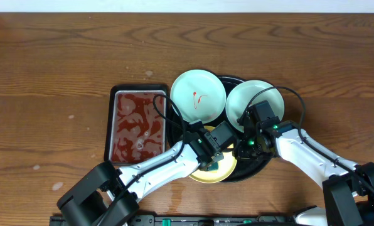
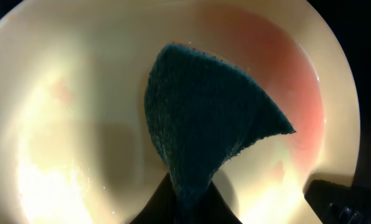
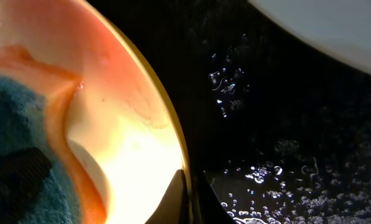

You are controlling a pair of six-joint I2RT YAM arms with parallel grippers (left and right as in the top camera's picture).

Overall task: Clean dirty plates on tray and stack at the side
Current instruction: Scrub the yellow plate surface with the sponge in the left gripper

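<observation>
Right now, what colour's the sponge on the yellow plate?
The sponge is dark teal, clearest in the left wrist view.

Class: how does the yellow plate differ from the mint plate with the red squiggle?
The yellow plate carries a teal sponge and a pink wash; the mint plate only a red squiggle. The yellow plate sits at the tray's near edge, the mint plate at its far edge. Both are round and shallow.
</observation>
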